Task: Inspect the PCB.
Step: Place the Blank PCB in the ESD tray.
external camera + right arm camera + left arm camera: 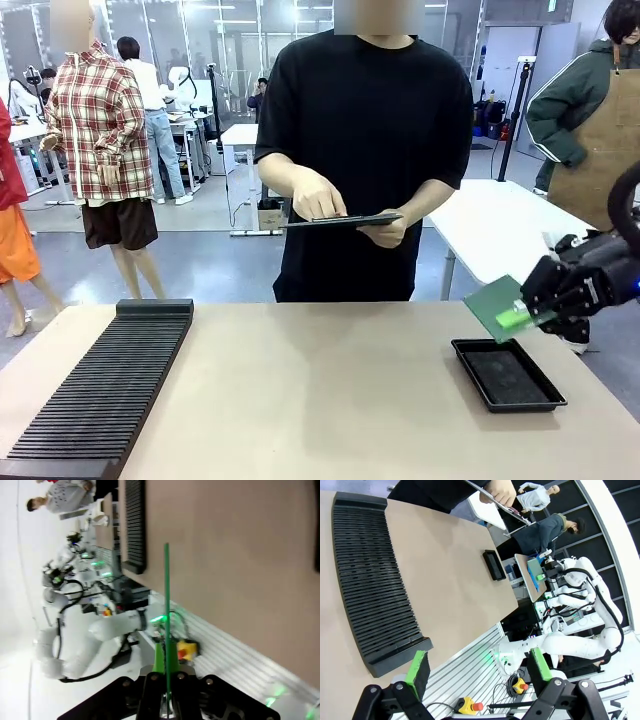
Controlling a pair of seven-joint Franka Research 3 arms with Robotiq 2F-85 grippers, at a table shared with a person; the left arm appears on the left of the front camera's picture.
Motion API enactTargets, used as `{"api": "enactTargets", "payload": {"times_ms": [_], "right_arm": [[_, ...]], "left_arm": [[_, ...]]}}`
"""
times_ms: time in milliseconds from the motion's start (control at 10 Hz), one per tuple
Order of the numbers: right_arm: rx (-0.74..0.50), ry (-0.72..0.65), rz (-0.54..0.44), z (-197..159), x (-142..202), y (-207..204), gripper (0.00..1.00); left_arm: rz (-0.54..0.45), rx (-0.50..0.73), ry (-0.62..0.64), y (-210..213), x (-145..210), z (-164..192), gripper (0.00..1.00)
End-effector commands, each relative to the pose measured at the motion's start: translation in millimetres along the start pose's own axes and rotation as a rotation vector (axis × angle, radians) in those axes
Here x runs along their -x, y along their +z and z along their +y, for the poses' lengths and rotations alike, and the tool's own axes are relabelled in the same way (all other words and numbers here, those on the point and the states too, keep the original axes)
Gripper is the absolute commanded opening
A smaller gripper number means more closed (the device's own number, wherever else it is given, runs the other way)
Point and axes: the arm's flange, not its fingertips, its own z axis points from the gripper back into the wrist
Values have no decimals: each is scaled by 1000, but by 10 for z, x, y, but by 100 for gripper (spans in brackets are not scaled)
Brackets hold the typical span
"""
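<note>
Right gripper (535,315) clamping PCB (497,303) at right edge of front frame, holding it tilted above black tray (507,375). Left gripper (477,667) hanging wide open, holding nothing.

The PCB (497,305) is a thin green rectangular board at the frame's right, tilted in the air above a black tray (edge-on in the right wrist view (166,615)).
</note>
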Motion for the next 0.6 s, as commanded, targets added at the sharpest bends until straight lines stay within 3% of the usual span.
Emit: {"api": "enactTargets", "payload": {"times_ms": [0,200,400,500], "right_arm": [[28,48,-47,-275,-202,-49,3],[141,51,-106,-623,-298,-87,3],[331,43,-132,-783,-436,-160,3],[337,43,-130,-842,-502,-209,3]], "left_arm": [[8,-13,5,5,2,-8,100],[8,-13,5,5,2,-8,100],[8,-13,5,5,2,-8,100],[8,-13,5,5,2,-8,100]]}}
